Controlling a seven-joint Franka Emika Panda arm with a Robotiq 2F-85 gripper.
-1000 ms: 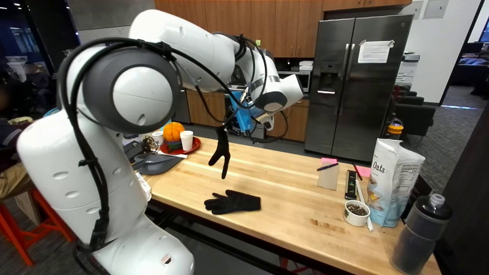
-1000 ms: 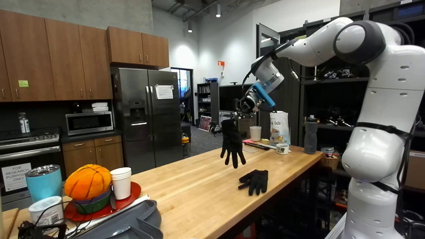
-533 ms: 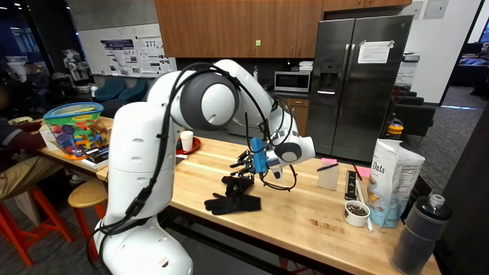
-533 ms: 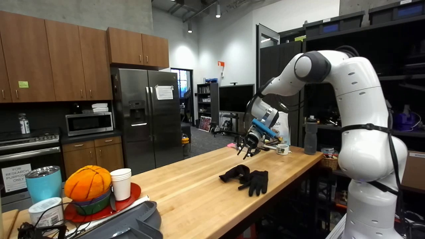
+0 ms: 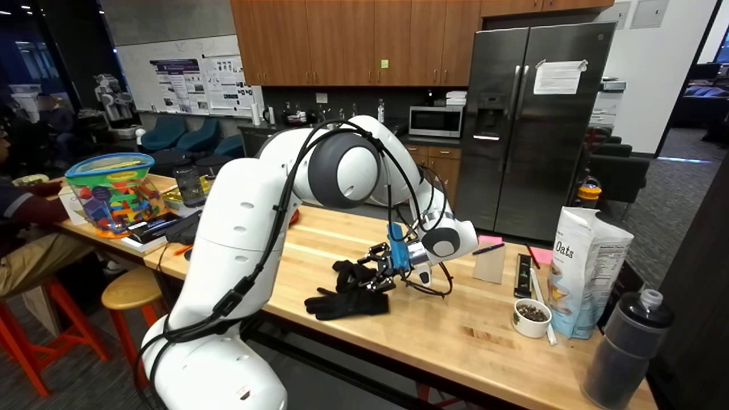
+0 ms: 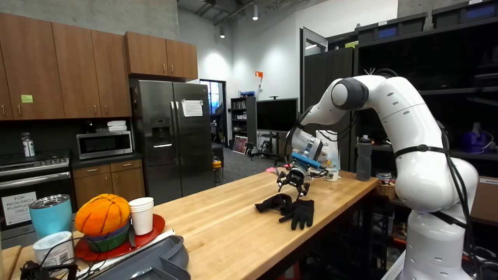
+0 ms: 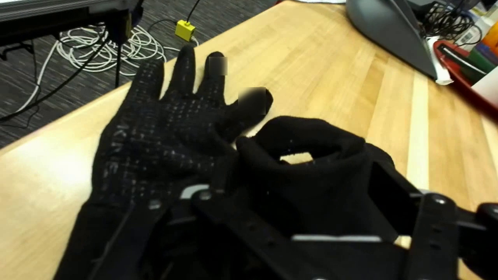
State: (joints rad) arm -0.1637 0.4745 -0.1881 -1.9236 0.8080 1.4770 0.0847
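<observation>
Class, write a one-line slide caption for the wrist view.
Open end effector over a spread black glove and a crumpled black glove on a wooden tabletop.

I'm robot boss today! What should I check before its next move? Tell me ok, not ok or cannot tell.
1. Fingers open: ok, spread apart.
2. Crumpled glove resting on the table: ok.
3. Flat glove well away from the table's edge: not ok, it lies close.
4. Fingers clear of both gloves: cannot tell, it's black on black.
5. Oats bag and bottle upright: ok, both stand.
</observation>
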